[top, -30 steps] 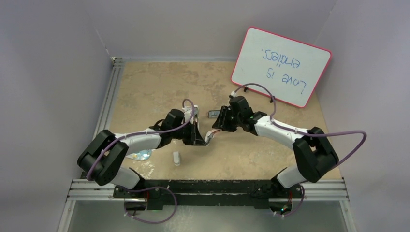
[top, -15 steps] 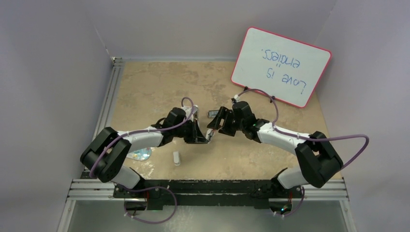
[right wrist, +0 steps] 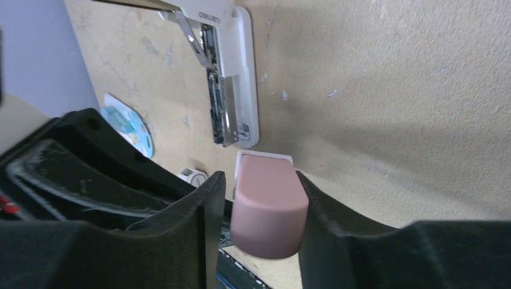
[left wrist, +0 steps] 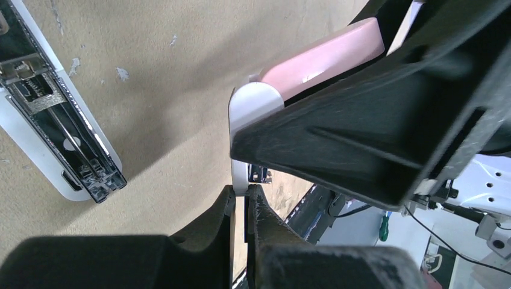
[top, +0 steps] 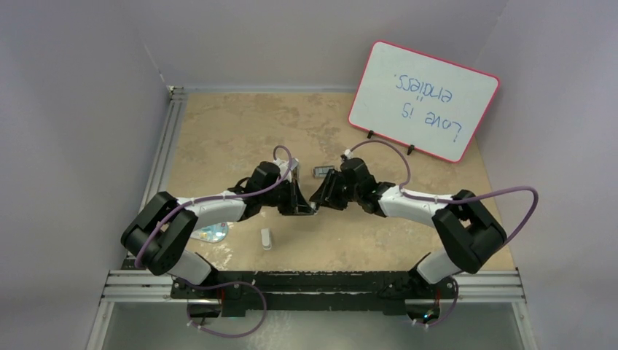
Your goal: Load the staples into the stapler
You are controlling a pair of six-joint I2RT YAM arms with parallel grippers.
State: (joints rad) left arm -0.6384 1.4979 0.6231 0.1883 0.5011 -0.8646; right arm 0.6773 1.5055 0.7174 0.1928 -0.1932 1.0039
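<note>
Right arm (top: 408,203): swinging left since a second ago, bringing the right claw (right wrist: 258,195) in close to the left claw (left wrist: 240,208); its elbow is following toward the middle.
Left arm (top: 215,211): barely shifting over the same second, reaching from the near left to the middle of the table (top: 240,131).
Whiteboard (top: 424,100): leaning at the far right, well apart from the work.
Stapler (top: 313,208): lying beside the left claw, folded open. Its magazine (left wrist: 66,129) is resting face up on the table, likely so a strip can drop in.
Second stapler's lid: pink, sitting between the right claw's fingers, which are pressing on both its sides. I judge this is helping to hold that stapler up off the table.
Left claw: nearly closed, pinching the thin white edge under the lid, seemingly steadying it.
Disc (right wrist: 129,126): bluish, lying at the near left, out of play.
Staples: not showing plainly, and no red box is appearing in any view. A small grey thing (top: 321,172) is lying just far of the claws, too small to name. Whether the magazine is already holding any is hard to tell, and the claws are hiding the hinge.
</note>
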